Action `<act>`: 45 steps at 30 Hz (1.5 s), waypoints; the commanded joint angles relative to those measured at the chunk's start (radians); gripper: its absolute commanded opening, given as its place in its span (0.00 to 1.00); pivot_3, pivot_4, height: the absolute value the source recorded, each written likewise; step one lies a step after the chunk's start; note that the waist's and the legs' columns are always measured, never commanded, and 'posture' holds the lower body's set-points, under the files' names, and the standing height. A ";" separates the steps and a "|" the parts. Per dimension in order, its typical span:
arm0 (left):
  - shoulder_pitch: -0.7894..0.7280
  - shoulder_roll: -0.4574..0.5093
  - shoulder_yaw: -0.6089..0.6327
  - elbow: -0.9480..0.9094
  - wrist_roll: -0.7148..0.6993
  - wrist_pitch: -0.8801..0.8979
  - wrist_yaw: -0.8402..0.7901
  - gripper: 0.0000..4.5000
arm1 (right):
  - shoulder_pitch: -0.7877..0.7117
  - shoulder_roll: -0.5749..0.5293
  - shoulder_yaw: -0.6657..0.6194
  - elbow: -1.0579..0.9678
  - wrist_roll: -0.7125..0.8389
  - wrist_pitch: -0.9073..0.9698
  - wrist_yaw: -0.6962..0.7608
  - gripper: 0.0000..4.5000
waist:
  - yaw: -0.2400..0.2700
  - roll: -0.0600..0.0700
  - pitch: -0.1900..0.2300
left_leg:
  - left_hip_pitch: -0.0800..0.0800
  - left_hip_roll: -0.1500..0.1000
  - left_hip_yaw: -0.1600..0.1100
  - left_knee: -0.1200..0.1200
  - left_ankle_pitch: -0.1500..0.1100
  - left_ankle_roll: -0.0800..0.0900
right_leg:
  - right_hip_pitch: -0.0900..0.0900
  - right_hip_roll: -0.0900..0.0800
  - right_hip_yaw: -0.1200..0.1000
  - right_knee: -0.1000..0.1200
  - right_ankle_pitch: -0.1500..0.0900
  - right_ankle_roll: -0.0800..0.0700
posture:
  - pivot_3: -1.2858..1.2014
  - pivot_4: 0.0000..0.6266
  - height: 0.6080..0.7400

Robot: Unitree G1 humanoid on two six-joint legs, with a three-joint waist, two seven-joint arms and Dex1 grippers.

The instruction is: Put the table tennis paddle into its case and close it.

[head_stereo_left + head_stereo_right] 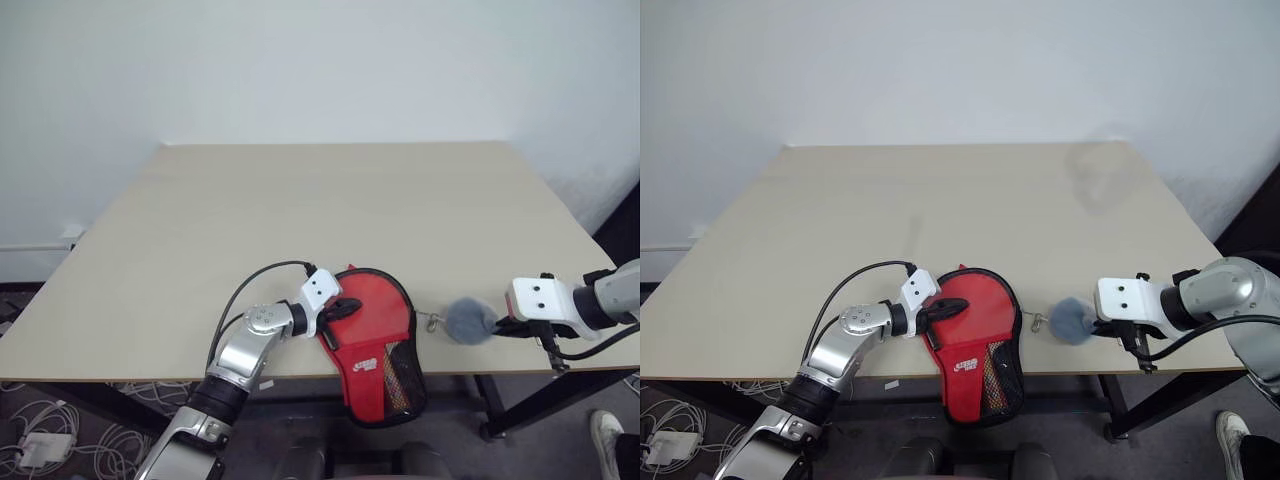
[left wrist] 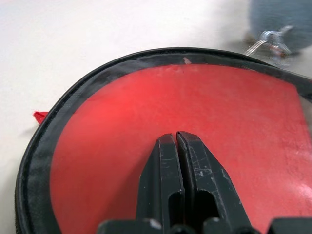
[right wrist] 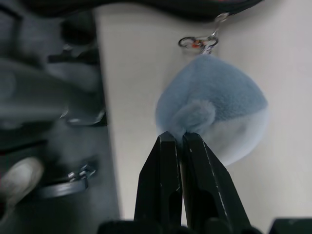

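Left claw, closed, rests on the red case.

The left arm reaches up over the bench's near edge, its left gripper closed and pointing right. The right arm comes in from the right edge, its right gripper closed, pointing left.

open tabletop beyond case

The red case lies at the near edge of the desk, its narrow end hanging over. A grey plush charm is held up just beside it in the right gripper.
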 commanded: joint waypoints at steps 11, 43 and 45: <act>0.010 0.026 -0.010 0.105 0.047 0.007 -0.020 0.00 | 0.189 -0.130 -0.180 -0.111 0.078 -0.110 0.116 0.01 | 0.008 -0.001 0.000 | -0.001 0.000 0.000 0.000 -0.001 0.000 | 0.000 -0.001 0.000 -0.002 0.000 0.000 | 0.52 0.00 1.00; -0.009 0.025 -0.008 0.134 0.060 -0.010 -0.027 0.00 | -0.138 0.057 -0.034 0.029 0.067 0.136 -0.035 0.52 | 0.003 0.000 -0.002 | 0.001 0.001 0.000 -0.001 -0.001 0.000 | 0.000 0.000 0.000 -0.002 0.000 0.000 | 0.52 0.00 1.00; -0.009 0.024 -0.008 0.136 0.061 -0.012 -0.026 0.00 | -0.152 0.102 -0.005 0.026 0.054 0.166 -0.076 0.52 | 0.003 -0.002 -0.003 | 0.001 0.001 0.001 -0.001 -0.001 0.000 | 0.000 0.000 0.000 -0.001 0.000 0.000 | 0.52 0.00 1.00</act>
